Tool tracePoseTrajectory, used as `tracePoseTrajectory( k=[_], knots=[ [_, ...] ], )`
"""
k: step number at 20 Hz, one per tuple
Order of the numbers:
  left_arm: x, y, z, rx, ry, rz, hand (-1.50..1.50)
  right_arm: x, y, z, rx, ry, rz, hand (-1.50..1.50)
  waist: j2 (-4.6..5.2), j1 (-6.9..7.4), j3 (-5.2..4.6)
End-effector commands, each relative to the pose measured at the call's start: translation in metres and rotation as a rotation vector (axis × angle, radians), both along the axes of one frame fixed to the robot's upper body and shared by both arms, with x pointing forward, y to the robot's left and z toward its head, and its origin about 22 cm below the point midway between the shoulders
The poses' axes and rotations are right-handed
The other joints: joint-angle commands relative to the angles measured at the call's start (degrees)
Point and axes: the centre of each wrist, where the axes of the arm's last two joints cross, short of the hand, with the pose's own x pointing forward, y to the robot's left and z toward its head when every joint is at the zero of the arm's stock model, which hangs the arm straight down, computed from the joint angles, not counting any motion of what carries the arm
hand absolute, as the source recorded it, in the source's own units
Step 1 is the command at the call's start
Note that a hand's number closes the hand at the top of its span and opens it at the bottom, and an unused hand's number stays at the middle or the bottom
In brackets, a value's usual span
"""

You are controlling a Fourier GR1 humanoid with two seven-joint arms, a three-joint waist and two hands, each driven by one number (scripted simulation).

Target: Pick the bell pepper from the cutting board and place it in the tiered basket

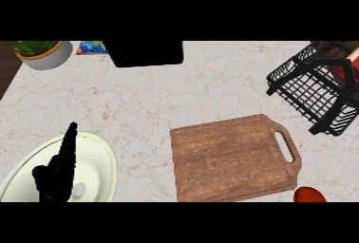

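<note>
Kitchen — pale stone-patterned tabletop [140, 104] bearing wooden cutting board [231, 159], black wire tiered basket [312, 90], white plate [95, 166], potted plant [42, 52].

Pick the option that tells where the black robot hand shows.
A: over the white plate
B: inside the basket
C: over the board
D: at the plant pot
A: the left robot hand shows at the lower left over the plate, fingers straight, apart from the board and the basket.
</note>
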Motion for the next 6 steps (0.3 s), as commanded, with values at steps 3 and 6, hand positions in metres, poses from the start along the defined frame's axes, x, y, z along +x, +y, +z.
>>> tracePoseTrajectory(
  k=[3, 6],
  knots=[
    [-0.011, 0.001, -0.021, -0.023, 0.122, 0.029, 0.00, -0.107, -0.026, -0.010, -0.004, -0.004, 0.032, -1.50, 0.76, -0.94, -0.65],
    [-0.016, -0.004, -0.027, -0.031, 0.112, 0.010, 0.00, -0.148, -0.030, -0.004, -0.006, -0.011, 0.081, -1.50, 0.83, -0.37, -0.74]
  ],
)
